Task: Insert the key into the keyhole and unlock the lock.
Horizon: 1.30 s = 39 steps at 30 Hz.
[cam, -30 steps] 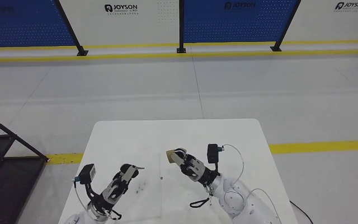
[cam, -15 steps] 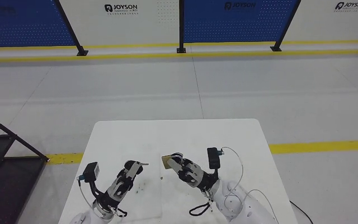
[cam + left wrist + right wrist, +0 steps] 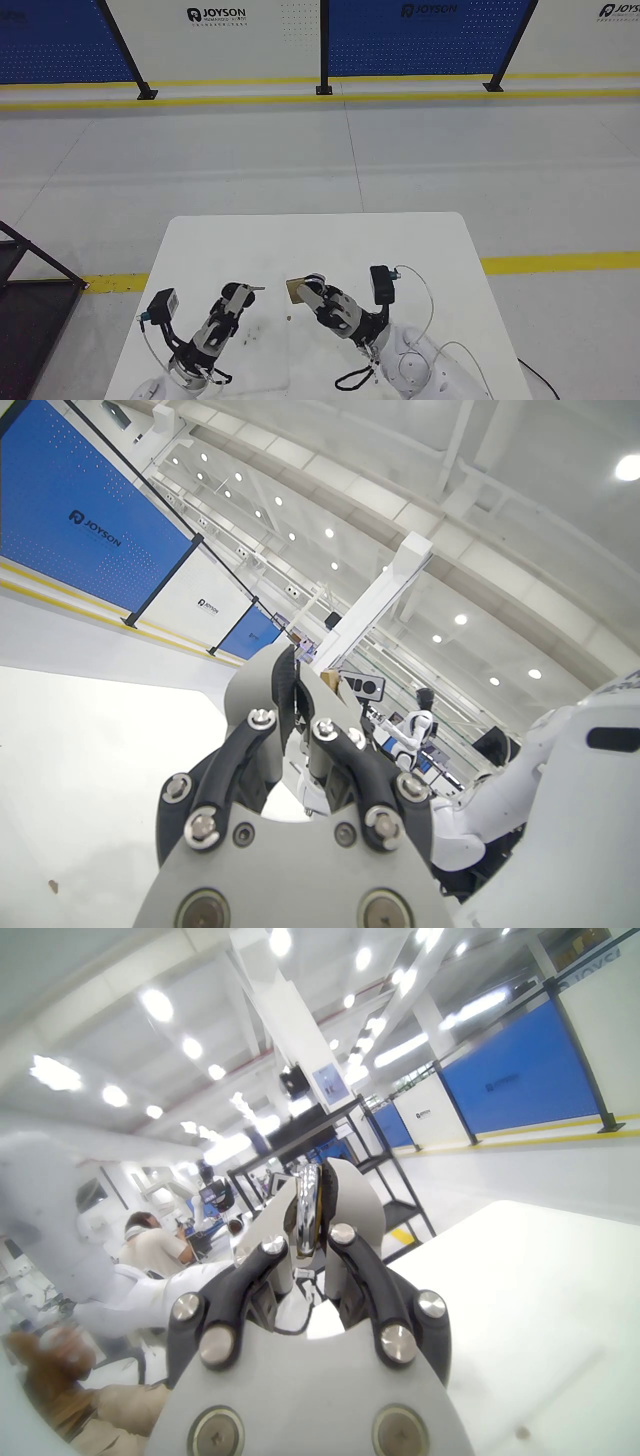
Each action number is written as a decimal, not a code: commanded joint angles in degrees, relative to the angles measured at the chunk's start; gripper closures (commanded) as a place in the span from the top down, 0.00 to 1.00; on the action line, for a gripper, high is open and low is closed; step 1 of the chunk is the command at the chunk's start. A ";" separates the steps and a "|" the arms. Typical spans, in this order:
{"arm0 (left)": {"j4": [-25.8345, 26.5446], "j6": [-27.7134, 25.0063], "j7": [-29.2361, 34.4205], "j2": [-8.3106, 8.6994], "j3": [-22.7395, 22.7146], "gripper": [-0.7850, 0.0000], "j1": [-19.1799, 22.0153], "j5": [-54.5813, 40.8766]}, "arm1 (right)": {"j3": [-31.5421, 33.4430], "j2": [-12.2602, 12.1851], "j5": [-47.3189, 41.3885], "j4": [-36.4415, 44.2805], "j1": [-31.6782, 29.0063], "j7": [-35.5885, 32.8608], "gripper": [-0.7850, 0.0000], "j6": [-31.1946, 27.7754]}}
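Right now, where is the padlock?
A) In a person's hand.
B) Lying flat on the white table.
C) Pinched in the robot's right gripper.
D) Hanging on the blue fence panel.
C: in the right wrist view the padlock shows its shiny shackle clamped between the fingers of the right gripper, and the top view shows its brass body at that gripper's tip.

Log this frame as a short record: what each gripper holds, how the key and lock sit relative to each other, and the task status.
left gripper: shut on the key, over the white table
right gripper: shut on the brass lock
key vs lock: apart, with a small gap between them, key pointing toward the lock
status: key not yet in the keyhole
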State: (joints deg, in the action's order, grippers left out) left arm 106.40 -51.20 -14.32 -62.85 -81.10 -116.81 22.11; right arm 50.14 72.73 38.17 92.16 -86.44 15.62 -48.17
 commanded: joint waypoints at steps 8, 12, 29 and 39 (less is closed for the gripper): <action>-2.80 -6.80 -13.42 -2.45 6.20 0.00 1.73 6.80 | -3.20 1.71 3.96 -1.57 -0.08 9.77 0.00 -1.56; -3.46 -6.80 -19.86 -3.46 8.24 0.00 2.70 12.72 | -4.60 2.46 4.33 -2.93 0.74 11.35 0.00 -1.27; -7.88 -6.80 -31.96 -4.96 13.29 0.00 5.83 23.09 | -5.26 3.64 6.77 -4.19 0.30 14.91 0.00 -1.10; -8.03 -6.80 -31.96 -4.98 13.18 0.00 6.19 23.14 | -5.22 3.95 7.34 -4.09 0.07 14.48 0.00 -1.08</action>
State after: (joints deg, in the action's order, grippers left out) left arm 98.45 -58.00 -46.28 -67.82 -67.90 -110.70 45.29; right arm 44.91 76.66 45.48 88.07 -86.36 30.13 -49.25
